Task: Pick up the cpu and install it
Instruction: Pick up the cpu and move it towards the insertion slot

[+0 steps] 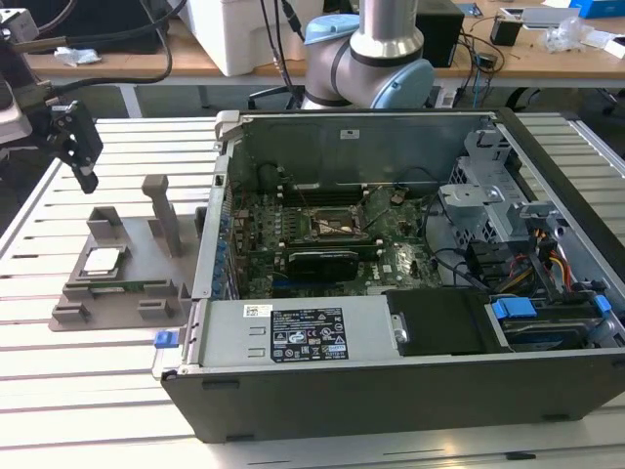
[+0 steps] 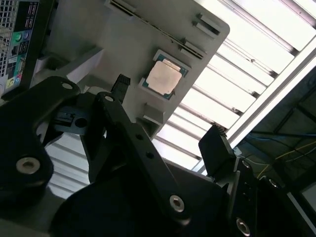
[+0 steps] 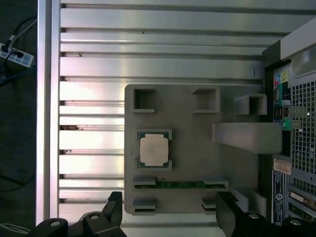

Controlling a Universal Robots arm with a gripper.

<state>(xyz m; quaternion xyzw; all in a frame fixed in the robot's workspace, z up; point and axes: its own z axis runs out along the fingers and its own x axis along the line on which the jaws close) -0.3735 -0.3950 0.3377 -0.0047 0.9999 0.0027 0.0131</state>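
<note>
Cpu [image 3: 154, 150] sits in its grey tray [image 3: 197, 123]; the gripper [image 3: 169, 203] hovers above, fingers apart and empty. Pickup and fitting into the computer's socket [image 1: 330, 227] are not yet done.

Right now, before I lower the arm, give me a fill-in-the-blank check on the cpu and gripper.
1. The gripper is ____ and holds nothing.
2. The cpu rests on the grey fixture, on the exterior view's ____ of the computer case.
3. The thin strip beside the cpu is ____ in colour.
Missing: open; left; green.
</note>
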